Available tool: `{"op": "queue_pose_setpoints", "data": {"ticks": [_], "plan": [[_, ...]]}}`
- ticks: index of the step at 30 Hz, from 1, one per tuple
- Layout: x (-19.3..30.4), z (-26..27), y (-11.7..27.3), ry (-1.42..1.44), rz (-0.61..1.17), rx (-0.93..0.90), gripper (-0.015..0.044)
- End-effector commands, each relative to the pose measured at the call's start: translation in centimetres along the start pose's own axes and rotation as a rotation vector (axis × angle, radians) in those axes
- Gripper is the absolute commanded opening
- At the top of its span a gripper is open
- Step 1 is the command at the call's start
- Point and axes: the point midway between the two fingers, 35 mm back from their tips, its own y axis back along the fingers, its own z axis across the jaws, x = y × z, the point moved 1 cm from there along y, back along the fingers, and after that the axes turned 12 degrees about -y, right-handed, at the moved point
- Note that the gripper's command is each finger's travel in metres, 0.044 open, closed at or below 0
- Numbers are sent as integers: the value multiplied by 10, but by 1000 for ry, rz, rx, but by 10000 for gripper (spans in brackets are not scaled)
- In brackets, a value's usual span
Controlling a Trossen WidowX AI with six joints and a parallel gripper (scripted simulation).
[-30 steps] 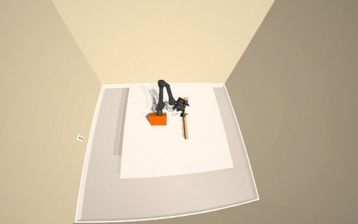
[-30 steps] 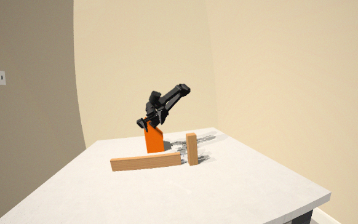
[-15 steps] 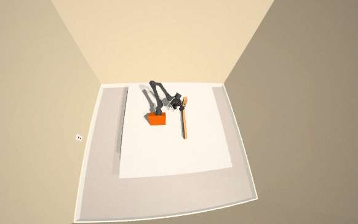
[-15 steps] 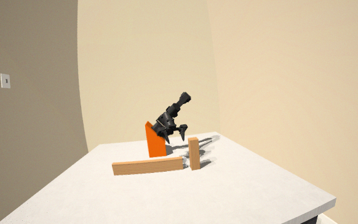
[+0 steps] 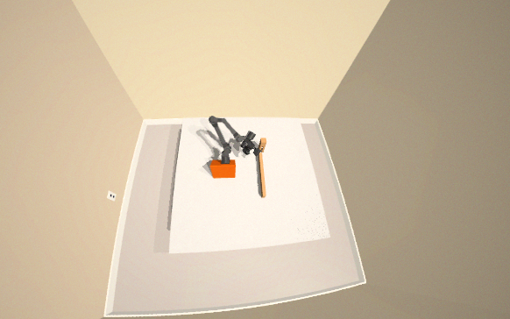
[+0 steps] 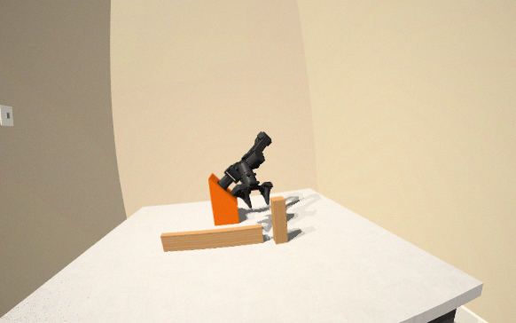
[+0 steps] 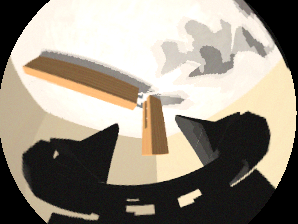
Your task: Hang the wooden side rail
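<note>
- Fingers spread wide, my gripper [image 5: 258, 150] [image 6: 259, 206] [image 7: 147, 120] holds nothing; its tips point downward near the headboard post, and the wrist view shows that post between and beyond them, not gripped.
- The pale table [image 5: 210, 219] [image 6: 266, 284] [image 7: 115, 30] carries everything I work with.
- My black arm [image 5: 220, 133] [image 6: 254, 160] bends high and reaches over toward the post.
- The wooden side rail [image 5: 262, 175] [image 6: 213, 239] [image 7: 82, 80] lies along the table, standing on its long narrow edge, one end toward the post with a small gap between the wooden bodies.
- An orange block [image 5: 223, 170] [image 6: 225, 206], sloped on top, bears my arm.
- The wooden headboard post [image 5: 263, 142] [image 6: 279, 219] [image 7: 156, 130] stands upright just beyond the rail's end.
- A narrow slot [image 7: 145, 115] runs along the post's face.
- Steel hooks [image 7: 140, 99] jut from the rail's end toward the post; they are too small for me to tell their contact with the pins.
</note>
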Motion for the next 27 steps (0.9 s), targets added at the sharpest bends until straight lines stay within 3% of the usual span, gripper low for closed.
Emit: {"op": "queue_pose_setpoints", "data": {"ticks": [1,16,27], "plan": [[-1,0,0,10,-1,-4,440],[14,2,5,-39,42,-4,440],[12,3,1,-500,-13,-11,440]]}}
